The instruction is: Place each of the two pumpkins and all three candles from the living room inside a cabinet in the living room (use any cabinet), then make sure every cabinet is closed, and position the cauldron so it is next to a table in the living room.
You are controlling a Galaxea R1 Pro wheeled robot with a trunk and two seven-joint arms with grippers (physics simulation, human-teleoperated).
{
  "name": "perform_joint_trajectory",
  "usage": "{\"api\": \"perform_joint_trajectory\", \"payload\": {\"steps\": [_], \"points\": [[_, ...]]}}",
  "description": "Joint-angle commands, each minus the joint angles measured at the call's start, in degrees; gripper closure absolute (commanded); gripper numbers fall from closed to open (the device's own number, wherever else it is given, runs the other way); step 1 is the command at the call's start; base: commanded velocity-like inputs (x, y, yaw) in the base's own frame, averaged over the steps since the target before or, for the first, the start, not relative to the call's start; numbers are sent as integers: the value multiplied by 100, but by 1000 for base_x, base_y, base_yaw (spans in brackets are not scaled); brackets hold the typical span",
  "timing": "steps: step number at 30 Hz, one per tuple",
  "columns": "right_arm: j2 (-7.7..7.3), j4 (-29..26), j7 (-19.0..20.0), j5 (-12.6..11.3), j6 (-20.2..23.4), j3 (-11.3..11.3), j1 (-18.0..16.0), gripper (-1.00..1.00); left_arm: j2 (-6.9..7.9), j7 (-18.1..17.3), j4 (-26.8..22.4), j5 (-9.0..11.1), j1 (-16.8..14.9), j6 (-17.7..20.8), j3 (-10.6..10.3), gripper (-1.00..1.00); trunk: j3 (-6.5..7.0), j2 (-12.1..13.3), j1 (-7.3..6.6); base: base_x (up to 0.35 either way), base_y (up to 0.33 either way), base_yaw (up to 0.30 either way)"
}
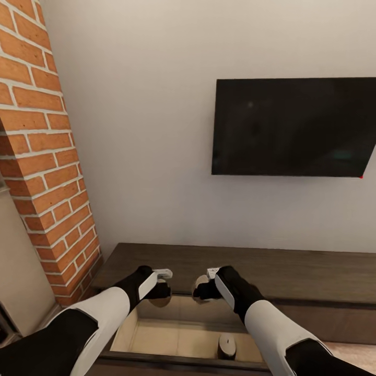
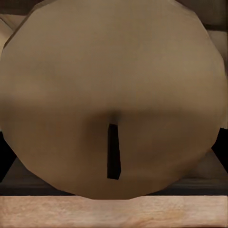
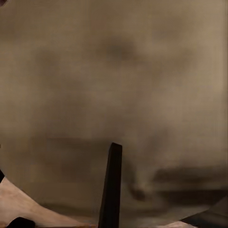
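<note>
**Both arms over the open drawer, each holding a candle**

In the head view, the left gripper (image 1: 160,289) and right gripper (image 1: 202,289) sit side by side at lower center, right above the open drawer (image 1: 156,334) of the dark cabinet (image 1: 292,271). Each one is clamped on a tan candle: the left candle (image 1: 163,292) and the right candle (image 1: 199,284), near each other but not touching. In both wrist views the flat candle top with its dark wick is right up against the lens (image 2: 114,104) (image 3: 114,95).

A third candle (image 1: 226,346) already stands inside the drawer on the pale wood, bottom center-right of the frame.

Black TV (image 1: 295,128) hangs on the wall at upper right, brick column (image 1: 44,156) runs down the left side.
</note>
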Motion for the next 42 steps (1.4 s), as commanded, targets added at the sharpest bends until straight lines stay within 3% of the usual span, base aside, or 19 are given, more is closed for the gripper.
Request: {"api": "perform_joint_trajectory", "payload": {"steps": [1, 6, 10, 20, 27, 42], "points": [[0, 59, -255, -183, 0, 16, -5, 100, -7, 8, -8, 49, 2, 25, -94, 100, -6, -3, -1, 2, -1, 0], [0, 99, -811, -764, -114, 27, -5, 100, -11, -13, -6, 50, 6, 29, -127, 100, -6, -3, -1, 1, 0, 0], [0, 104, -904, -977, -137, 37, -5, 100, -12, -16, -6, 50, 7, 33, -131, 100, -6, -3, -1, -2, 0, 0], [0, 105, -930, -1029, -14, 39, -5, 100, -3, -25, -6, 50, 7, 126, -140, 100, -6, -3, -1, -121, 0, 0], [0, 105, -910, -1047, 587, 39, -5, 100, -3, -29, -11, 50, 7, 540, -141, 100, -6, -3, -1, -9, 0, 0], [0, 105, -755, -1048, 642, 112, -5, 100, -3, -1, -6, 50, 7, 562, -141, 100, -9, -3, -1, 0, 0, 54]]}}
